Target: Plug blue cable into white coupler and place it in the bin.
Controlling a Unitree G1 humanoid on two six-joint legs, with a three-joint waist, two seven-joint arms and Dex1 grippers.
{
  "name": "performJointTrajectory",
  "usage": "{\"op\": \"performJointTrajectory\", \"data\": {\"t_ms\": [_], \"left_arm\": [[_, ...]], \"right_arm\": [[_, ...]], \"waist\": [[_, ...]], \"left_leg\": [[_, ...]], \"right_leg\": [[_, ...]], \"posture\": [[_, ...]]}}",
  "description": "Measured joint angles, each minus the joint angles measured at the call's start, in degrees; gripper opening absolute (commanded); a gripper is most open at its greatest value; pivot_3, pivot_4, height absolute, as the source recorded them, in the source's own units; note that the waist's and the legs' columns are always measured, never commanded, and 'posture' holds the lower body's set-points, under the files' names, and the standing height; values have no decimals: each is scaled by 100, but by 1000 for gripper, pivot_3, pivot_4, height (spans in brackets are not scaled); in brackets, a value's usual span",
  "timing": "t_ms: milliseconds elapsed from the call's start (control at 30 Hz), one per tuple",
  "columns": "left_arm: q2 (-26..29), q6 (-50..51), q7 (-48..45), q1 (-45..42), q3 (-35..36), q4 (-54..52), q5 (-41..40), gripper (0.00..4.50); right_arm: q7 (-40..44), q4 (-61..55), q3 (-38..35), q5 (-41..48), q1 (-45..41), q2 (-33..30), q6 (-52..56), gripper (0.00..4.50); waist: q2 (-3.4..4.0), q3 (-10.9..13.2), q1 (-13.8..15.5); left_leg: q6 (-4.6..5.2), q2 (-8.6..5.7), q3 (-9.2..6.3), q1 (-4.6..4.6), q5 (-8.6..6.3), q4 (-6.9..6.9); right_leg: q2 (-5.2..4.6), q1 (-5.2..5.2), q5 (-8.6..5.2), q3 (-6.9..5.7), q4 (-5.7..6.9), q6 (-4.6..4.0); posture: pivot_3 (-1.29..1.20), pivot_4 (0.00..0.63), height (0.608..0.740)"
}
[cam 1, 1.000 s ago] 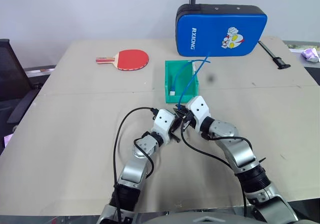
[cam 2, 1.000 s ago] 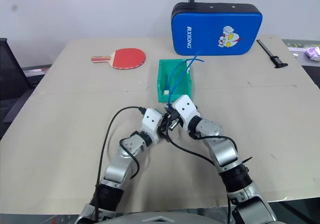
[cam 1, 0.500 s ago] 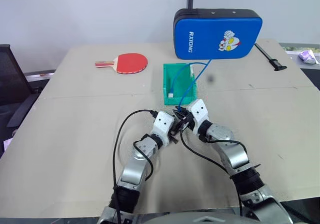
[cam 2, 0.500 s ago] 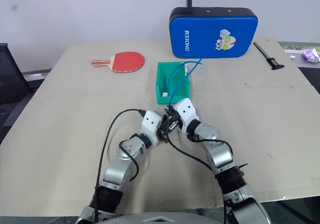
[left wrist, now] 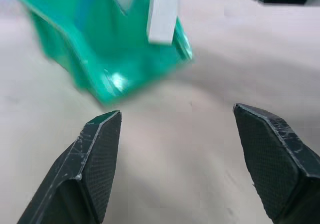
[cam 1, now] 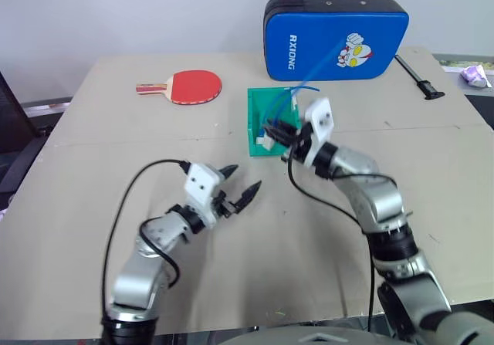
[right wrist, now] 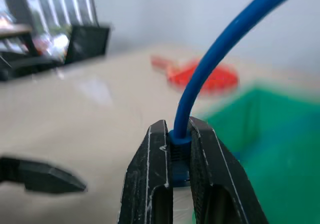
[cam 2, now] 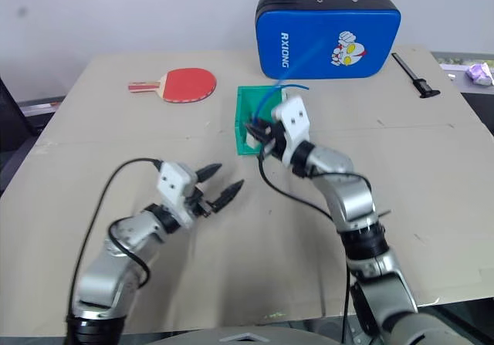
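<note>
Blue cable (right wrist: 210, 68) pinched; left gripper (cam 1: 241, 186) spread.

The bin (cam 1: 253, 121) is translucent green, and the blue cable (right wrist: 220, 53) rising from it is a plain bright blue, with the white coupler (left wrist: 162, 13) a flat white block against the green wall. The padded case (cam 1: 336, 36) is a deeper blue edged in black, with white lettering and a red, white and yellow cartoon figure. The paddle (cam 1: 189, 86) has a red face and a wood-coloured handle, the table (cam 1: 93, 175) is dull beige, and both grippers' fingers (left wrist: 97, 159) are black.
</note>
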Motion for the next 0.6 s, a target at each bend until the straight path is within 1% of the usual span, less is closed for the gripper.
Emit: {"op": "performJointTrajectory", "data": {"t_ms": [33, 67, 133, 200, 233, 267, 300, 333, 433, 467, 533, 567, 600], "left_arm": [[67, 165, 1, -38, 92, -49, -149, 3637], [223, 530, 11, -250, 300, -98, -488, 3637], [350, 962, 106, -628, 672, -199, -975, 3637], [539, 1395, 269, -951, 989, -341, -1382, 3637], [617, 1537, 325, -1036, 1051, -389, -1490, 3637], [644, 1657, 364, -1058, 1095, -446, -1600, 3686], [642, 1718, 396, -1057, 1091, -463, -1640, 3686], [641, 1806, 445, -1056, 1088, -464, -1721, 3686], [599, 1905, 611, -1062, 1082, -464, -1820, 3686], [560, 1926, 679, -1062, 1074, -464, -1828, 3686], [563, 1943, 728, -1071, 1027, -464, -1825, 3686], [574, 1946, 762, -1094, 968, -465, -1823, 3686], [582, 1949, 777, -1095, 955, -471, -1822, 3686]], "right_arm": [[-19, 114, -44, 56, -138, 35, 113, 0], [-96, 557, -167, 149, -559, 79, 370, 0], [-246, 1236, -496, 278, -1184, 164, 669, 0], [-330, 1970, -747, 347, -1816, 220, 818, 0], [-323, 2228, -763, 338, -1995, 223, 826, 0], [-296, 2485, -763, 329, -2107, 250, 817, 630], [-283, 2632, -759, 312, -2128, 269, 815, 834], [-260, 2866, -758, 283, -2135, 301, 808, 1144], [-336, 3426, -776, 168, -2156, 320, 634, 2645], [-354, 3503, -812, 128, -2178, 311, 551, 3179], [-348, 3475, -853, 106, -2183, 271, 459, 4062], [-338, 3337, -862, 89, -2149, 204, 444, 4440], [-329, 3214, -864, 90, -2103, 165, 449, 4440]], "waist": [[-1, 6, -8], [-3, 34, -19], [-13, 59, -22], [-16, 60, -25], [-17, 59, -27], [-18, 59, -32], [-17, 59, -33], [-17, 59, -35], [-17, 60, -33], [-17, 60, -33], [-17, 60, -31], [-17, 60, -25], [-17, 60, -22]], "left_leg": [[0, 0, 1, -1, 0, 0], [-1, -6, 3, -5, 1, 2], [-5, -9, 0, -7, 4, 5], [-24, -13, 1, -4, 15, 4], [-26, -16, 1, -2, 16, -1], [-28, -16, 4, -2, 17, -4], [-29, -16, 6, -3, 17, -5], [-30, -16, 5, -9, 18, -7], [-31, -19, 4, -51, 19, -3], [-32, -21, 4, -67, 19, 1], [-32, -25, 2, -73, 19, 1], [-32, -27, 0, -73, 19, 1], [-32, -27, -3, -73, 20, 1]], "right_leg": [[2, 0, 0, 0, -2, 0], [12, -2, 1, 0, 2, 1], [12, -3, 3, -1, 3, 1], [13, -1, 2, -1, 3, 1], [14, 0, 2, -1, 0, 1], [14, 0, 1, -2, 0, 2], [13, -1, 1, -2, -2, 3], [13, -3, 1, -3, -2, 3], [11, -32, 2, -6, 0, 5], [10, -45, 3, -5, 1, 7], [9, -49, 4, -6, 1, 7], [8, -49, 3, -7, 1, 7], [8, -49, 3, -9, 1, 7]], "posture": [[0, 150, 728], [0, 150, 728], [0, 150, 728], [0, 150, 728], [0, 150, 728], [0, 150, 728], [0, 150, 728], [0, 150, 728], [0, 150, 728], [0, 150, 728], [0, 150, 728], [0, 150, 728], [0, 150, 728]]}}
